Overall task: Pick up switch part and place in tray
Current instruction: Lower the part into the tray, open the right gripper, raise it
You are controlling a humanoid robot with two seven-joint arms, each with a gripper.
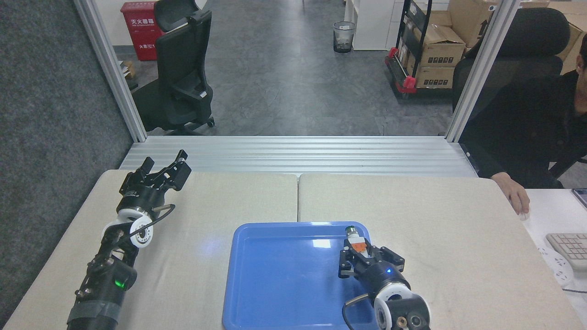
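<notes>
Switch part [357, 239] in right gripper [362, 252]

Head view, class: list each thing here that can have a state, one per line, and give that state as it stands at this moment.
Switch part: held in the right claw, over the tray's right side, cap pointing away from the robot.
Right claw: shut on the switch part.
Left claw: open, holding nothing, over the table's far left.
Tray: flat on the table, nothing lying in it.
Table: two tops butted together, a seam between them.
</notes>
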